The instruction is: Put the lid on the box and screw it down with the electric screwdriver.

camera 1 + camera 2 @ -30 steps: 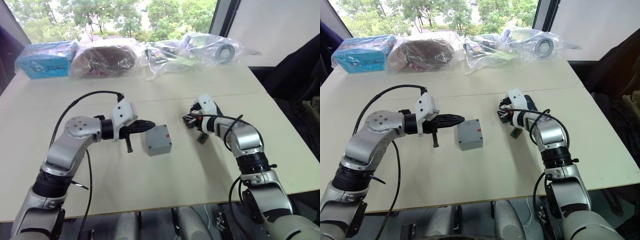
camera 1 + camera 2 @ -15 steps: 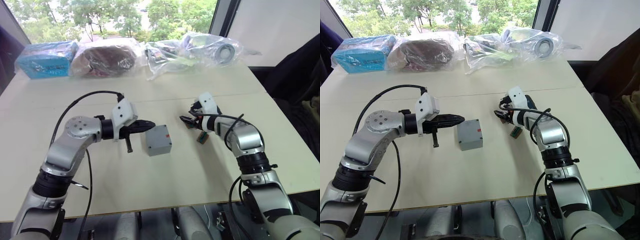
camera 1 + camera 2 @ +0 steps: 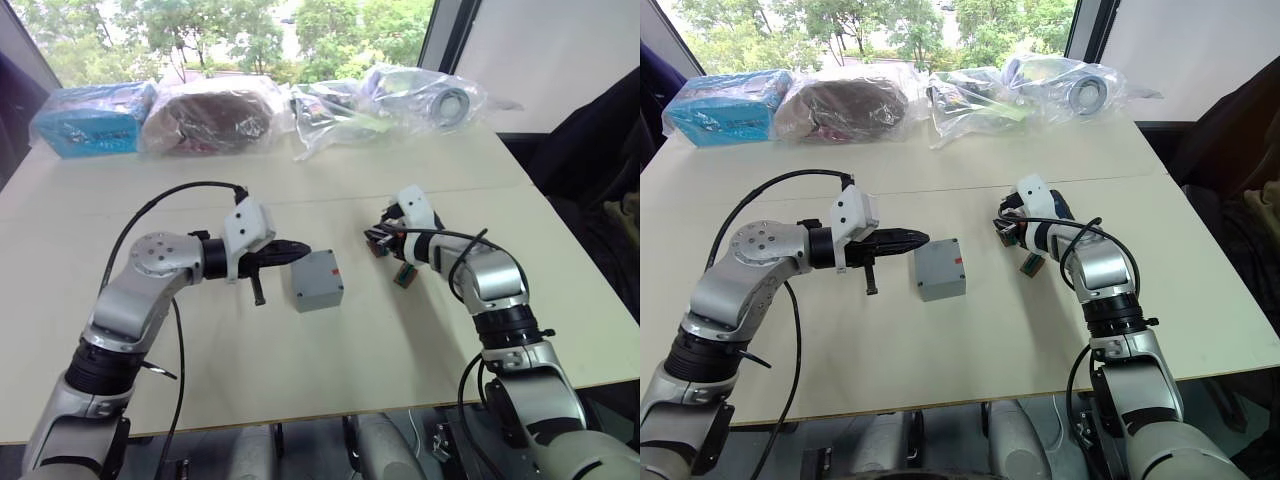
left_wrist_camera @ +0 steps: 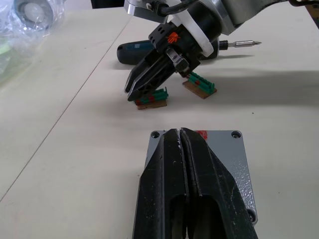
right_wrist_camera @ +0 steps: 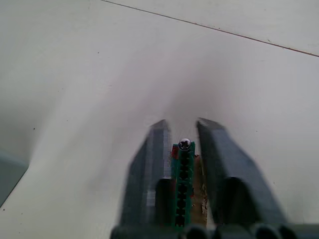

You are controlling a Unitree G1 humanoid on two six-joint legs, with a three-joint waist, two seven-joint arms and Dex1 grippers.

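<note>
The grey box (image 3: 318,280) stands mid-table with the flat lid (image 4: 224,164) lying on top, holes at its corners and a red mark on the right side. My left gripper (image 3: 298,250) is shut and empty, its tips just over the box's far left corner. My right gripper (image 3: 377,243) is closing on a small green-brown piece (image 5: 183,169) that rests on the table right of the box. A second green-brown piece (image 3: 403,276) lies beside it. The electric screwdriver (image 4: 144,50) lies on the table behind the right gripper, its metal bit pointing away from the box.
Along the far edge lie a blue package (image 3: 90,120), a brown bagged bundle (image 3: 210,115) and clear plastic bags (image 3: 400,95). A black cable (image 3: 170,195) loops over my left arm. A dark object (image 3: 600,150) sits past the table's right edge.
The right gripper's fingers have drawn together around the green-brown piece since half a second ago. The left arm, box and lid have not moved.
</note>
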